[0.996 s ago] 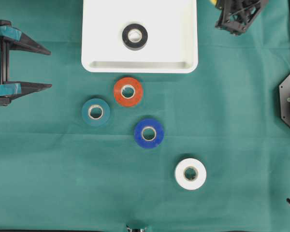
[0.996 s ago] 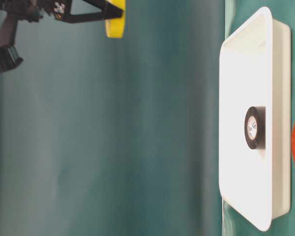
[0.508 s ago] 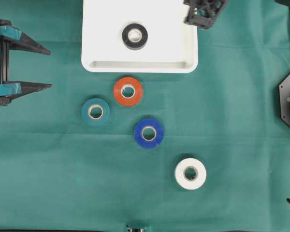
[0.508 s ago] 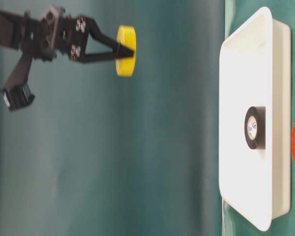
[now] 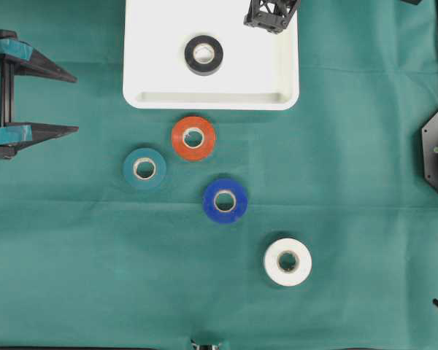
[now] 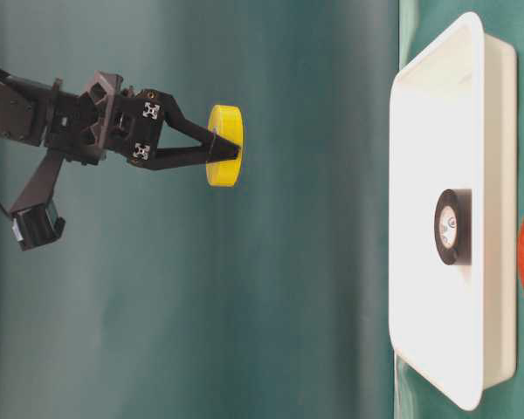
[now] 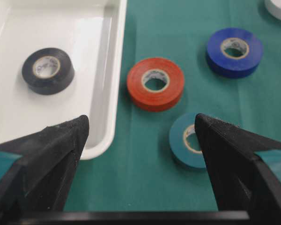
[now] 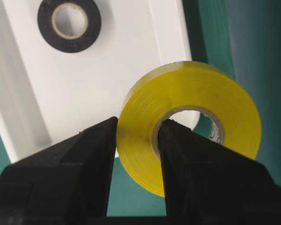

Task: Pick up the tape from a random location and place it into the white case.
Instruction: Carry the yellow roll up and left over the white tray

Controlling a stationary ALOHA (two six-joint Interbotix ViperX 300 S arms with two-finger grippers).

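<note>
Both claws appeared overhead: the left claw [image 5: 66, 102] gaped wide at the bench's [image 5: 350, 219] edge, while the right claw [image 5: 271, 13] hung over the white case's [image 5: 212, 97] corner. Inside lay a black roll [image 5: 204, 55]. At table level, the right claw [image 6: 231, 150] gripped a yellow tape [image 6: 224, 145] well above the case. Its wrist camera showed one finger [image 8: 178, 159] through the tape's core and the other outside.

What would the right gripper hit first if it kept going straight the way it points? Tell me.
Probably the white case: the right gripper, shut on the yellow tape, points down at its corner, beside the black tape. Depth is uncertain.
</note>
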